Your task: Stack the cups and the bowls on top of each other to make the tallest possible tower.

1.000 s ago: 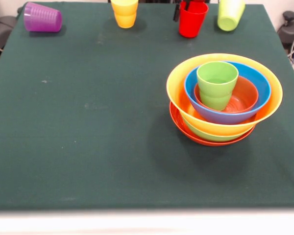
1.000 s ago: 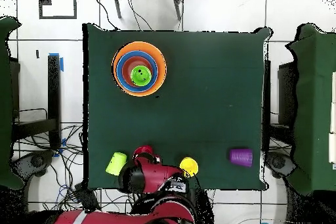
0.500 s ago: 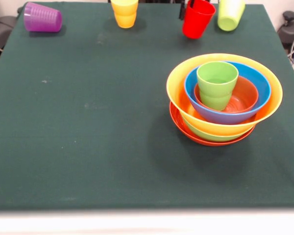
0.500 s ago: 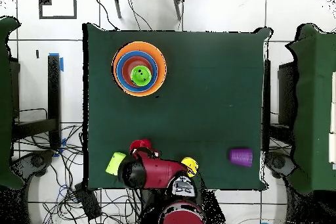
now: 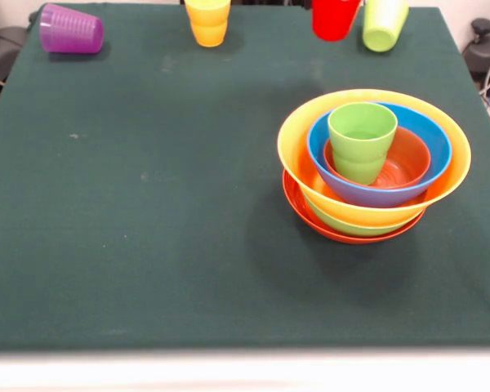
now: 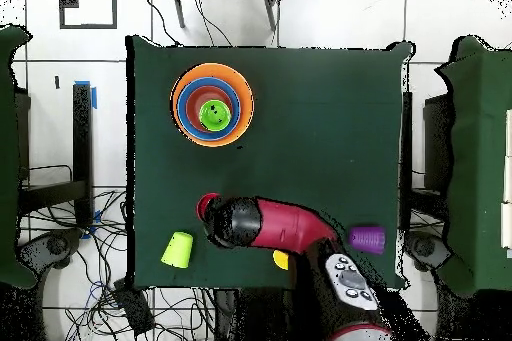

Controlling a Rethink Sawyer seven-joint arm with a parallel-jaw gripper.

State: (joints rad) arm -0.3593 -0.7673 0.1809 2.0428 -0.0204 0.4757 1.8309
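Overhead view: we see arm (image 6: 285, 229) reaching over table (image 6: 330, 127).
Hand: at end of arm, gripping red cup.
Red cup (image 5: 336, 18): off the cloth at top edge, front view.
Tower (image 5: 374, 167): nested bowls w/ green cup (image 5: 361, 140) upright inside.
Others: purple cup (image 5: 70, 29) on its side; yellow cup (image 5: 207, 20); 2nd green cup (image 5: 384, 23).

The robot arm (image 6: 285, 229) is fat and round, bright red, with black ends and a grey button panel.
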